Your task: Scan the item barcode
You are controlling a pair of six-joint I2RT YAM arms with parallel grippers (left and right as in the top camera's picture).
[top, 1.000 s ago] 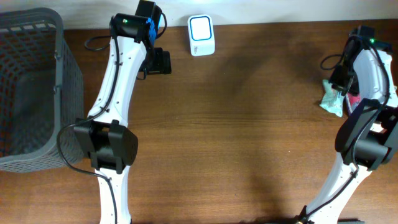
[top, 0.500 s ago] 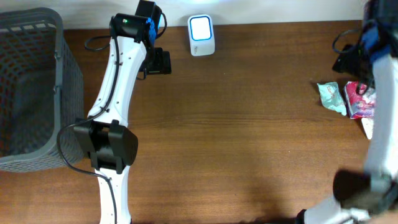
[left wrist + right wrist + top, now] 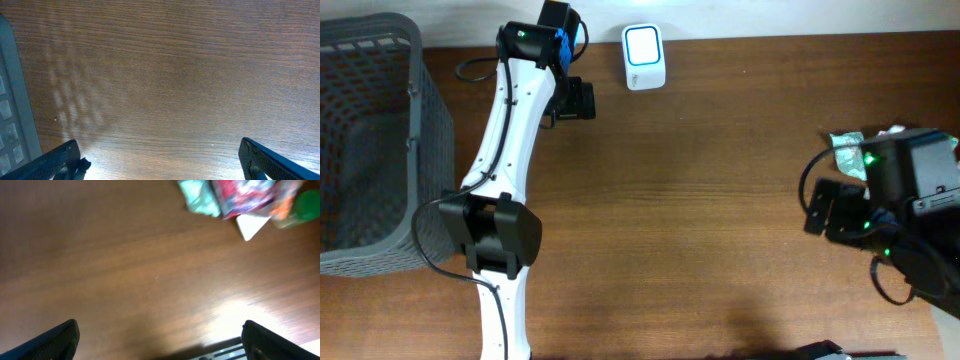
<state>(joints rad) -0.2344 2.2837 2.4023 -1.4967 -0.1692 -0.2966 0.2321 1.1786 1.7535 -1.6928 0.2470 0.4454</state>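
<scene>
Overhead: we're seeing the scanner [image 3: 644, 57] sitting at the table's [image 3: 720, 200] far edge, well apart from the items. Right wrist: right gripper [image 3: 160, 330] is hanging wide open and empty, with the teal packet [image 3: 200, 197] and red packet [image 3: 242, 195] lying ahead of it, touching. Left gripper [image 3: 157, 150] is gaping open too.

L jaws wide over wood tbl [image 3: 165, 75]

The white, black-jointed left arm [image 3: 510, 130] stretches long and nearly straight away from its base. Its black two-finger left gripper [image 3: 160, 162] is spread wide and holds nothing. The right arm [image 3: 905, 200] is folded compactly at the right side, and its black right gripper [image 3: 162, 340] likewise stands wide apart, empty.
</scene>
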